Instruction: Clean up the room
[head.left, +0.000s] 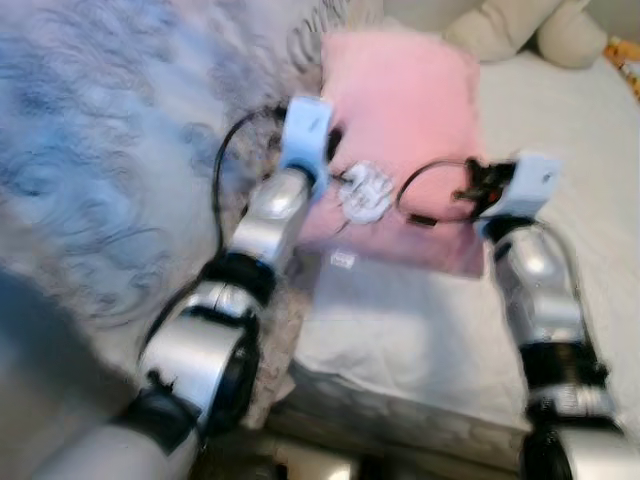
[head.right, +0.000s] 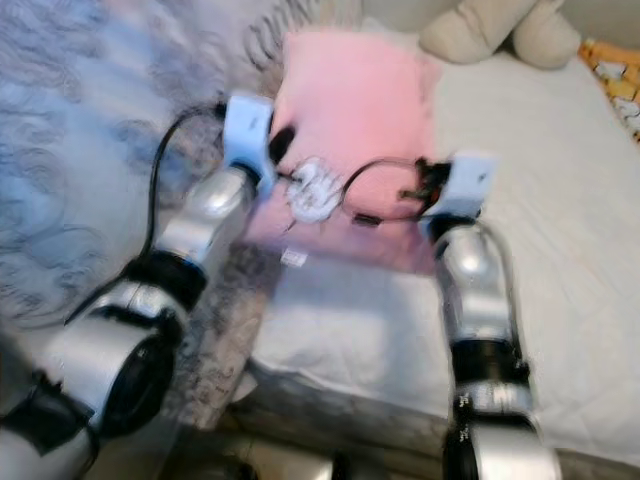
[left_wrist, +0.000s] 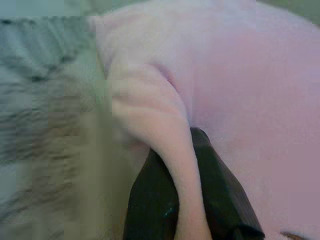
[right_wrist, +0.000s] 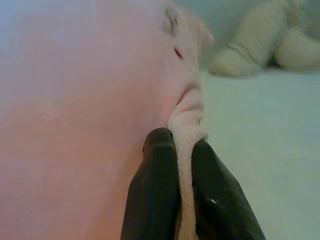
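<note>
Above the white bed (head.left: 560, 150), beside a grey patterned blanket (head.left: 110, 140), the pink pillow (head.left: 400, 110) hangs with both edges pinched, left pincer (left_wrist: 186, 210) and right pincer (right_wrist: 186, 200) each clamped on a fold, so placing it near the plush toy (head.left: 510, 25) seemingly remains.

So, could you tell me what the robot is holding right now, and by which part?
Both grippers hold the pink pillow: the left gripper pinches a fold at its left edge, the right gripper a fold at its right edge, jaws shut.
</note>
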